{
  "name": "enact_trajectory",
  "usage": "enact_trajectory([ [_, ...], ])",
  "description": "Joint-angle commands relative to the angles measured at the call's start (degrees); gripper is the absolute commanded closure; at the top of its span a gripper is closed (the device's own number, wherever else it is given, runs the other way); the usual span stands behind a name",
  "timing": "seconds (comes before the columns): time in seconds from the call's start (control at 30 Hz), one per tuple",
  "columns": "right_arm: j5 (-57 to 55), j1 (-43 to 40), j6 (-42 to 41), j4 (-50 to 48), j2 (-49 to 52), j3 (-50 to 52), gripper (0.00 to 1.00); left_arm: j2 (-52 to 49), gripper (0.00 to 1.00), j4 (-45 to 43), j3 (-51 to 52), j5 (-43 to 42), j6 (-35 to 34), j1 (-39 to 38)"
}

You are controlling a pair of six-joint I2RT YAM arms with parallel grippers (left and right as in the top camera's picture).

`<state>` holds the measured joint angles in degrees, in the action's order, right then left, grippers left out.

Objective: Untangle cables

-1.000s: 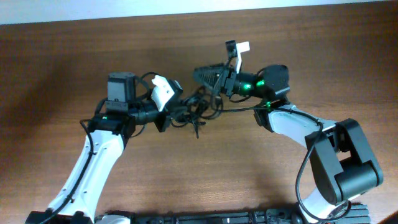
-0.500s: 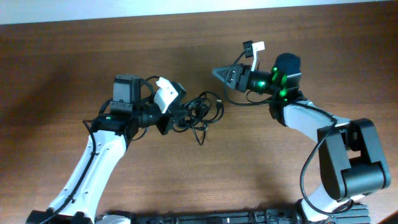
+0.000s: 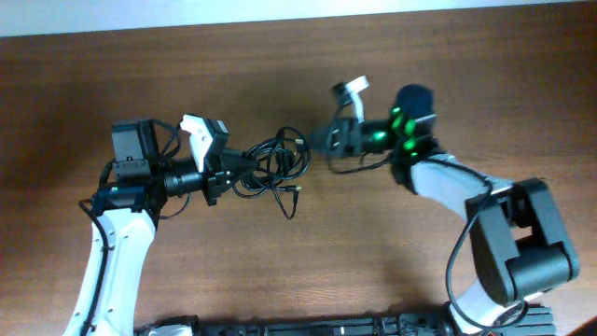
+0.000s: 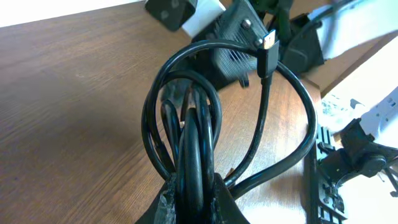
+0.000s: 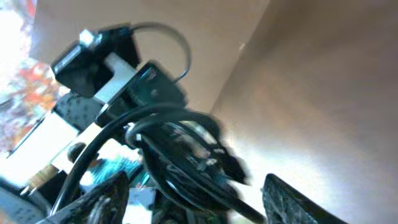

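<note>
**Two arms squared up to a knotted clump at mid-table**

The wooden table (image 3: 485, 75) carried nothing but the two arms and their work. The left arm (image 3: 112, 243) reached in from the left edge and the right arm (image 3: 504, 233) from the right. The left gripper (image 3: 227, 175) was clamped on the cables (image 3: 272, 166). The left wrist view showed several black loops pinched together between its tips, fanning upward from the pinch. The clump lay near the middle of the table, between the two grippers and hard against the left one. One loose tail (image 3: 287, 198) trailed toward the near edge.

The right gripper (image 3: 319, 140) sat just beside the clump's far side. In its blurred wrist view the jaws were spread, with strands running across the gap between the fingers (image 5: 102, 196). Whether either finger touched a strand could not be told. A small plug (image 4: 268, 45) stood up at the top of the widest loop.

The likely risk lay in the next grab. If the spread jaws closed on several strands at once, a pull could cinch the knot tighter instead of freeing a cord. The plug might also snag in a loop, and a hard tug could drag the bundle out of the left pinch
</note>
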<state>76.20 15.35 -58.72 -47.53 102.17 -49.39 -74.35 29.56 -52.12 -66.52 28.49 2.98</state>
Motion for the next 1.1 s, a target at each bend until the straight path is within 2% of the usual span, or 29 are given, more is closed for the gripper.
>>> enact_trajectory([
  [0.0,0.66,4.13,-9.66,-10.27,-1.20,-0.20,0.35,0.92,1.00,-0.09,-0.52,-3.15,1.44,0.17],
  [0.07,-1.62,4.15,-16.46,-19.65,-1.20,-0.20,0.35,0.92,1.00,-0.11,-0.52,-3.15,1.66,0.17],
  [0.13,-5.31,4.11,-20.31,-25.00,-1.20,-0.20,0.36,0.92,1.00,-0.11,-0.52,-3.13,1.90,0.17],
  [0.43,-10.27,4.20,-22.58,-25.40,-1.20,-0.20,0.36,0.81,1.00,-0.11,-0.52,-2.73,2.05,0.17],
  [0.47,-10.75,4.17,-21.99,-25.38,-1.20,-0.20,0.36,0.81,1.00,-0.09,-0.52,-2.73,2.05,0.17],
  [0.57,-11.37,4.02,-12.68,-23.17,-1.20,-0.20,0.36,0.76,1.00,-0.11,-0.52,-2.73,2.03,0.17],
  [0.63,-12.22,4.02,-12.90,-21.42,-1.18,-0.20,0.36,0.76,1.00,-0.44,-0.52,-2.73,2.05,0.59],
  [0.73,-11.78,4.02,-17.79,-21.53,-1.20,-0.20,0.36,0.76,1.00,-0.74,-0.52,-1.44,4.59,3.06],
  [0.87,-10.45,2.54,-18.51,-21.97,-1.20,-0.20,0.36,0.76,1.00,-0.33,-0.52,8.20,4.59,3.41],
  [1.07,-10.10,3.43,-19.78,-21.68,-1.18,-0.20,0.36,0.76,1.00,-0.50,-0.52,8.76,4.83,3.39],
])
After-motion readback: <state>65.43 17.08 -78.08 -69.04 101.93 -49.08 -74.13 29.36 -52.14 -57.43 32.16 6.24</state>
